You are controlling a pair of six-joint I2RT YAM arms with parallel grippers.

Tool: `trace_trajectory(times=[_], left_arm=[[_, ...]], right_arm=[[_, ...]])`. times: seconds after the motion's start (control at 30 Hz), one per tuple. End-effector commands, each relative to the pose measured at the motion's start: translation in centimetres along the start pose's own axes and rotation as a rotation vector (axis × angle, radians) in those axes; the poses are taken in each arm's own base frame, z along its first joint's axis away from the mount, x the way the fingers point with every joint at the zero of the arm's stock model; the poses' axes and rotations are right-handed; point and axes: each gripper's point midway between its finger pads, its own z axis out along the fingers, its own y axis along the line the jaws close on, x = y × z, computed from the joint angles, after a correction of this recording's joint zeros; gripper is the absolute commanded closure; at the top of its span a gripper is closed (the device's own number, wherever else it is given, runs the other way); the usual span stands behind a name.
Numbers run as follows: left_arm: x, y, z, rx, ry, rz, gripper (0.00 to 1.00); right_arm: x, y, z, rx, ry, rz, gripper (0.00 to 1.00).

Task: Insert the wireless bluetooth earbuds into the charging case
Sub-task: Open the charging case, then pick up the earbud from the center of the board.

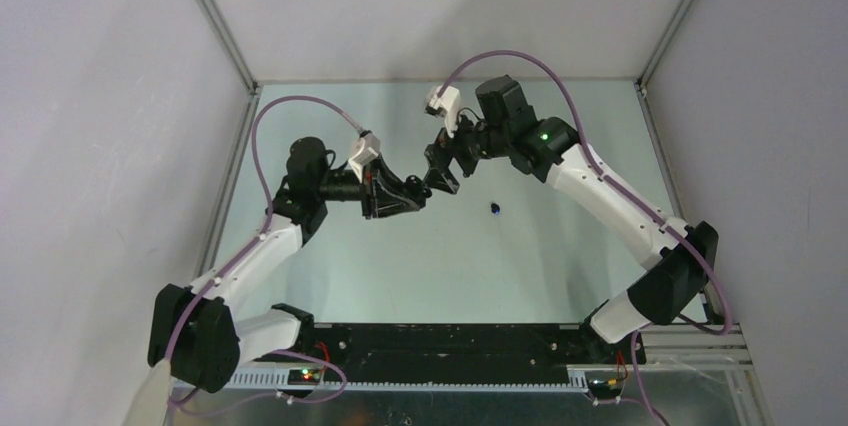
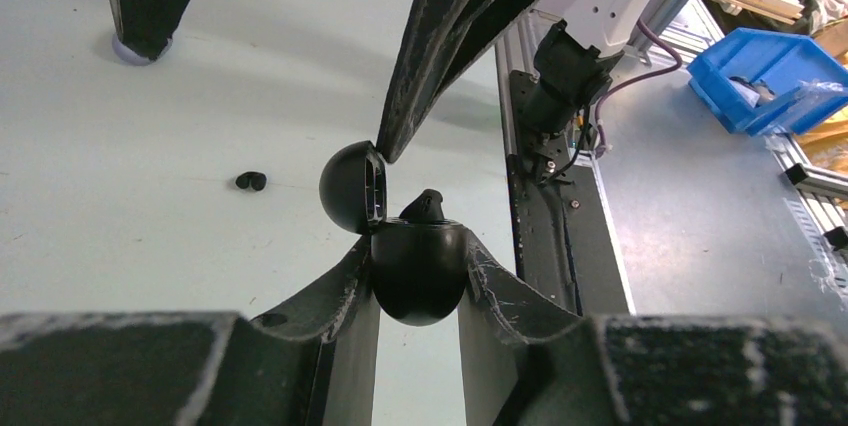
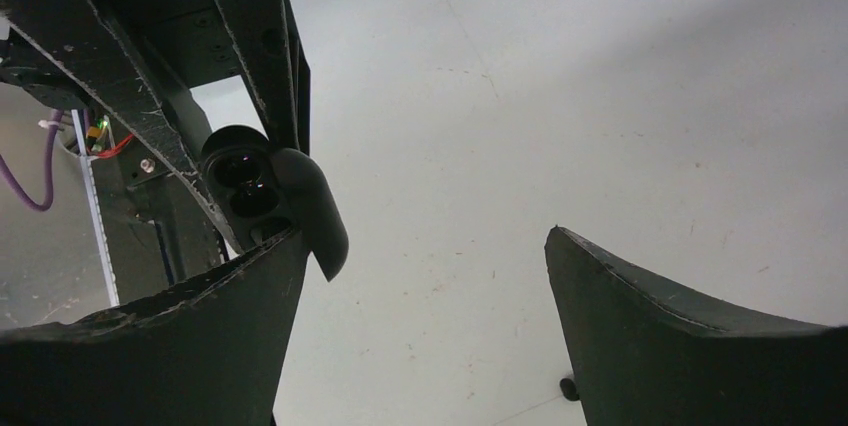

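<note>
left tool [image 2: 418, 251] clamped on round black charging case [image 2: 418, 286], held over pale tabletop [image 2: 120, 236]. case lid [image 2: 348, 186] hinged open to one side. 1 black earbud [image 2: 428, 206] sits in case mouth, sticking up. right tool [image 3: 428, 236] spread wide, gripping nothing, tip of 1 finger [image 2: 450, 36] right at lid edge. second earbud [image 2: 251, 181], also black, lies on tabletop, apart from case.
</note>
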Motion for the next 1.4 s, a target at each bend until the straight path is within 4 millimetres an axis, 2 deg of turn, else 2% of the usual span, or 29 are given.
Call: trace_trajectory(times=[0.0, 0.17, 0.33, 0.4, 0.5, 0.6, 0.67, 0.73, 0.8, 0.83, 0.9, 0.97, 1.1, 1.17, 1.2, 1.27, 1.37], left_arm=[[-1.4, -0.9, 0.1, 0.044, -0.008, 0.064, 1.00], [-1.3, -0.7, 0.1, 0.038, -0.007, 0.065, 1.00], [-1.2, -0.5, 0.1, 0.028, -0.001, 0.063, 1.00], [-1.1, -0.5, 0.1, 0.026, 0.003, 0.065, 1.00], [-1.1, -0.5, 0.0, 0.020, 0.006, 0.076, 1.00], [-1.2, -0.4, 0.0, 0.012, 0.006, 0.089, 1.00], [-1.2, -0.4, -0.1, 0.011, 0.008, 0.091, 1.00], [-1.3, -0.5, -0.1, 0.010, 0.008, 0.096, 1.00], [-1.3, -0.5, -0.1, 0.009, 0.008, 0.096, 1.00], [-1.3, -0.5, -0.1, 0.009, 0.008, 0.096, 1.00], [-1.3, -0.6, -0.1, 0.007, 0.008, 0.100, 1.00], [-1.4, -0.8, -0.2, 0.005, 0.007, 0.109, 1.00], [-1.6, -1.0, -0.3, 0.003, 0.004, 0.127, 1.00], [-1.6, -1.0, -0.3, 0.002, 0.004, 0.128, 1.00], [-1.6, -0.9, -0.3, 0.003, 0.005, 0.126, 1.00], [-1.5, -0.9, -0.3, 0.005, 0.006, 0.124, 1.00], [-1.5, -0.8, -0.3, 0.004, 0.006, 0.124, 1.00]], right_arm=[[-3.8, 0.7, -3.3, -0.001, -0.113, -0.069, 0.04], [-4.1, 1.9, -4.5, -0.060, -0.123, -0.091, 0.01], [-4.2, 0.4, -6.1, 0.024, -0.123, -0.116, 0.01], [-3.9, -0.9, -6.9, 0.067, -0.133, -0.050, 0.01], [-0.3, -3.9, -7.1, 0.142, -0.089, 0.045, 0.01], [5.0, -6.5, -6.5, 0.174, 0.075, 0.135, 0.01], [9.4, -6.9, -5.9, 0.155, 0.223, 0.243, 0.06], [12.6, -7.9, -4.9, 0.140, 0.318, 0.320, 0.08], [16.2, -7.6, -4.2, 0.098, 0.438, 0.414, 0.10], [17.3, -7.7, -3.9, 0.085, 0.471, 0.427, 0.10], [21.2, -7.9, -2.7, 0.056, 0.594, 0.480, 0.10], [23.4, -8.5, -2.3, 0.065, 0.654, 0.493, 0.11], [24.6, -11.2, -2.8, 0.090, 0.613, 0.598, 0.17], [24.5, -12.5, -3.2, 0.097, 0.574, 0.666, 0.27], [24.5, -12.9, -3.3, 0.103, 0.564, 0.701, 0.35], [25.2, -14.4, -3.6, 0.142, 0.560, 0.753, 0.45], [26.4, -15.8, -3.1, 0.180, 0.578, 0.782, 0.54]])
